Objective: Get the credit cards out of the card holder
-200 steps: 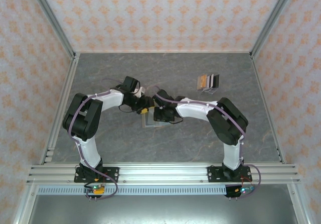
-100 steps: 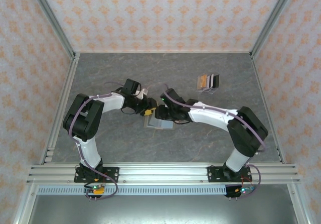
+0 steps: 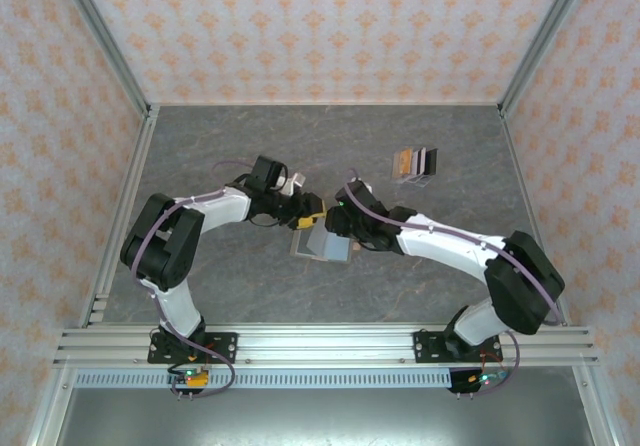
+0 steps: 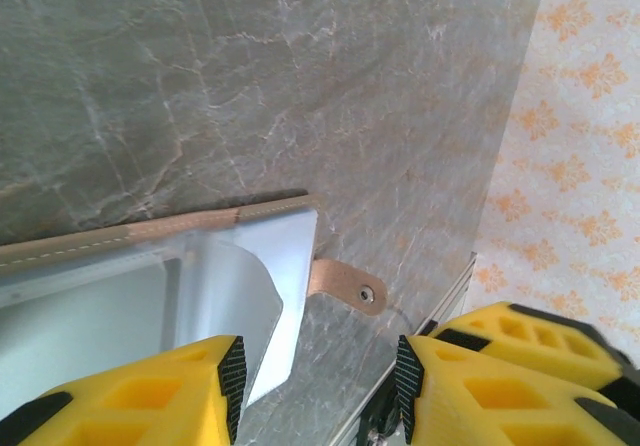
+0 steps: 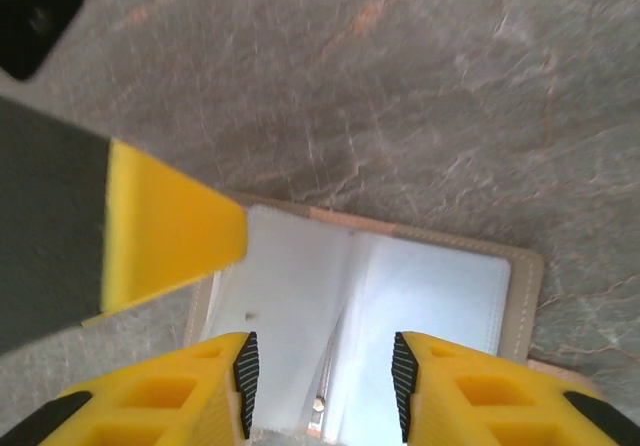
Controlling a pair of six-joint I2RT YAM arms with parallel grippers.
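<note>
Grey stone-patterned bench (image 3: pixel 230 286), two arms meeting over the open card holder (image 3: pixel 322 244).
Mid-bench, the holder lies spread open with its pale sleeves up and its tan tab (image 4: pixel 347 283) at one edge. The right end effector (image 5: pixel 320 386) hangs over the sleeves, jaws parted and empty. The left end effector (image 4: pixel 318 386) reaches from the left with jaws wide, one finger above the holder's corner and one off the edge by the tab. Farther right, well apart, sits a small pile of cards (image 3: pixel 415 164). Nothing pins the holder, so a pull could drag it or fold it shut. The crowded fingers may also collide, or nip a clear sleeve instead of a card. Whether any card is inside I cannot tell.
</note>
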